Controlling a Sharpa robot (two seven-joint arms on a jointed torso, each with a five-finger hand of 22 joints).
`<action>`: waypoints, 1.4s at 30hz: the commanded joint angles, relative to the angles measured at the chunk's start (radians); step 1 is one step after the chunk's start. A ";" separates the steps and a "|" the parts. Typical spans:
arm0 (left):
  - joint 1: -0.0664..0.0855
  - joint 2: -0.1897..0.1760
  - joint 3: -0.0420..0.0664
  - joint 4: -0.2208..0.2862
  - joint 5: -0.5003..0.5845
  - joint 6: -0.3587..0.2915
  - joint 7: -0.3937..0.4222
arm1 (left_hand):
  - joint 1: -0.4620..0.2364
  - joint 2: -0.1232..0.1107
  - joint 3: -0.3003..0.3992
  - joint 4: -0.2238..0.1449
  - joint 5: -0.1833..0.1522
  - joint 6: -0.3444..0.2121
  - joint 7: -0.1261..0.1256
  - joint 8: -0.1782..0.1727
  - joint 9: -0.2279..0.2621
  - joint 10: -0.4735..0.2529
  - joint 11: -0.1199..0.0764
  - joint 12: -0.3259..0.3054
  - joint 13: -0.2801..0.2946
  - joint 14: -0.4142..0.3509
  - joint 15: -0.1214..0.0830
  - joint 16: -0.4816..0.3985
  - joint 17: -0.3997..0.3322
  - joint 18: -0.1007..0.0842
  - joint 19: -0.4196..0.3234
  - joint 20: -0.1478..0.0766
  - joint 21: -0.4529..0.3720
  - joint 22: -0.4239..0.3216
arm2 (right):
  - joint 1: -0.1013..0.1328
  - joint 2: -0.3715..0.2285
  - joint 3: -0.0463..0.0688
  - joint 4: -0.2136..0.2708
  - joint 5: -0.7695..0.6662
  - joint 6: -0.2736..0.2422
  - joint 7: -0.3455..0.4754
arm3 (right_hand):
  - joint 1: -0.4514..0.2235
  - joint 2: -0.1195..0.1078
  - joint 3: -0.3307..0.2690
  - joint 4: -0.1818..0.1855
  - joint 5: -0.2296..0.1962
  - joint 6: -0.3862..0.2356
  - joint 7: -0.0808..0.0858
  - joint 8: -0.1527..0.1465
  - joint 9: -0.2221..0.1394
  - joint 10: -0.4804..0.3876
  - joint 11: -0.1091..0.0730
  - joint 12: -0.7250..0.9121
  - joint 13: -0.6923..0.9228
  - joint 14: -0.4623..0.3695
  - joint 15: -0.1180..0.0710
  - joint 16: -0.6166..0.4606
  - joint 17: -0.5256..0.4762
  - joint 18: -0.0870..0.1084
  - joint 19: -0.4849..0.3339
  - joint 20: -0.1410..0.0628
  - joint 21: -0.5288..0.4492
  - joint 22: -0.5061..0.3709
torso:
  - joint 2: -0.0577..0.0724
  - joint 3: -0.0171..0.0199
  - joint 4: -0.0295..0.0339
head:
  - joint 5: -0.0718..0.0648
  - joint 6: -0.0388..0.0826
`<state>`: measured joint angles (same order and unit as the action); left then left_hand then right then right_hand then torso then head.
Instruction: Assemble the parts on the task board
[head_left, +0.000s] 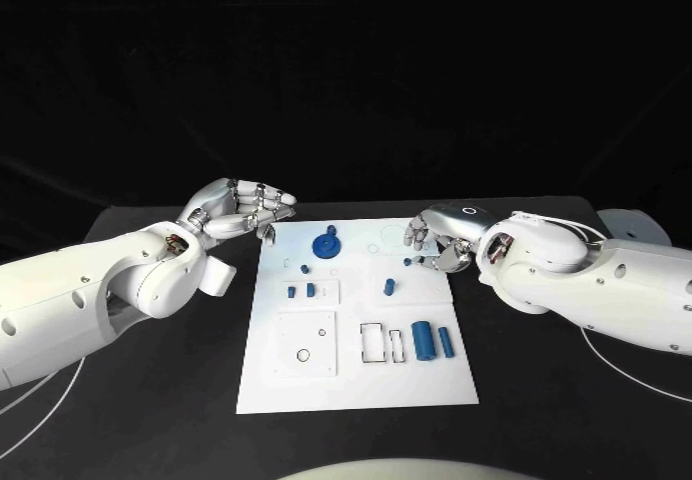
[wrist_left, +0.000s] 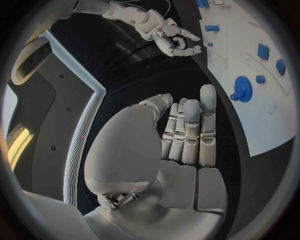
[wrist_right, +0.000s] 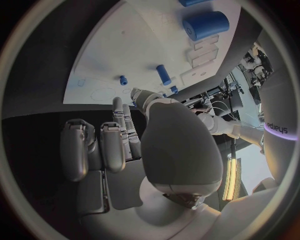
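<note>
- while both hands sit at the upper corners of the task board (head_left: 361, 385), neither holds a part, so no assembly step is in hand and any slip would come on the approach.
- left hand (head_left: 242, 211) hangs off the board's upper left corner, over the black table (head_left: 173, 400); fingers curled in with nothing between them. reaching in like this, i judge the knuckles would shove a part rather than pick it.
- right hand (head_left: 437, 240) hovers at the board's upper right edge, fingers bent toward the thumb, nothing pinched as far as the left wrist view shows. the fingertips do not touch the board.
- blue gear (head_left: 326, 245) lies upper centre of the board, between the two hands; if both go for it they could collide.
- small blue peg (head_left: 388, 287) stands just below the right hand, to its left in the frame; a low sweep would likely knock it over or roll it off.
- two small blue pieces (head_left: 300, 291) sit centre-left in a marked square; easy to scatter.
- large blue cylinder (head_left: 424, 340) and the thinner blue rod (head_left: 446, 342) lie lower right beside empty outlined slots; round, so a nudge probably rolls them toward the right edge.
- board looks loose on the table; a sideways push may slide it.
</note>
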<state>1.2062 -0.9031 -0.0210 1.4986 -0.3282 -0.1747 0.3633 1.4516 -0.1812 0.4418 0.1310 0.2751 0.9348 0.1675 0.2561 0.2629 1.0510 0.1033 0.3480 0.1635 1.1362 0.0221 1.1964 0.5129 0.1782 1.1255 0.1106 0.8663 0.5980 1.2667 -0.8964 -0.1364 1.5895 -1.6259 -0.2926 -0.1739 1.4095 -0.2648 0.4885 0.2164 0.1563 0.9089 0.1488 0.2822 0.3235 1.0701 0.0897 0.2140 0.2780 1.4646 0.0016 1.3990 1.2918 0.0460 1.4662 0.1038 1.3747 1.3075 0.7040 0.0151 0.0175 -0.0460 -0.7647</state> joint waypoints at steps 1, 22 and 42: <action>0.001 -0.005 0.001 0.013 0.165 0.034 0.081 | -0.004 -0.005 0.007 -0.002 0.002 0.001 0.000 0.005 0.002 0.002 -0.004 0.007 0.003 -0.008 0.001 -0.005 -0.002 0.007 -0.010 -0.001 -0.006 -0.002 | -0.003 0.012 -0.001 -0.005 -0.150 0.076 -0.069 | -0.001 -0.014 0.003 0.001 -0.004 0.004 0.004 -0.006 -0.002 -0.010 0.001 -0.007 -0.004 0.039 0.010 0.003 0.001 -0.001 0.022 -0.001 -0.005 0.156 | 0.001 -0.0018 0.0018 | -0.004 -0.005; 0.000 -0.026 0.000 0.032 0.202 0.015 0.087 | -0.003 -0.004 0.012 -0.005 0.002 0.000 0.002 0.007 0.003 0.002 -0.004 0.015 0.006 -0.010 0.000 -0.006 -0.005 0.007 -0.011 -0.001 -0.008 -0.002 | -0.029 0.075 -0.004 -0.061 -0.200 0.078 -0.078 | 0.017 0.004 0.076 -0.026 -0.019 0.056 0.005 -0.009 -0.003 0.038 0.000 -0.018 -0.046 0.053 0.011 0.029 0.039 -0.013 0.047 -0.003 0.051 0.188 | 0.000 0.0013 0.0010 | -0.004 -0.015; 0.000 -0.032 0.000 0.034 0.205 0.010 0.075 | -0.003 -0.006 0.015 -0.009 0.002 -0.003 0.005 0.006 0.003 -0.002 -0.003 0.020 0.008 -0.011 0.001 -0.006 -0.007 0.007 -0.011 -0.002 -0.009 -0.003 | -0.051 0.111 -0.005 -0.084 -0.190 0.083 -0.065 | 0.014 0.025 0.112 -0.055 -0.015 0.094 -0.005 0.002 0.006 0.082 -0.012 -0.020 -0.061 0.055 0.000 0.034 0.044 -0.021 0.062 -0.010 0.088 0.209 | 0.001 0.0014 0.0004 | -0.001 -0.021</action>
<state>1.2057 -0.9346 -0.0217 1.5294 -0.1327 -0.1669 0.4313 1.4512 -0.1806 0.4500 0.1228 0.2751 0.9347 0.1675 0.2559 0.2646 1.0509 0.1036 0.3630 0.1708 1.1327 0.0256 1.1964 0.5073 0.1780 1.1220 0.1072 0.8625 0.5965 1.2231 -0.7898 -0.1372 1.5057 -1.8046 -0.2311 -0.2429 1.4227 -0.2487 0.5949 0.1598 0.1368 0.9971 0.1464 0.2785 0.3287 1.1442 0.0805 0.2006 0.2197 1.4647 0.0089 1.4280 1.3079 0.0353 1.4662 0.1038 1.4578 1.3079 0.7040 0.0165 0.0183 -0.0484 -0.7835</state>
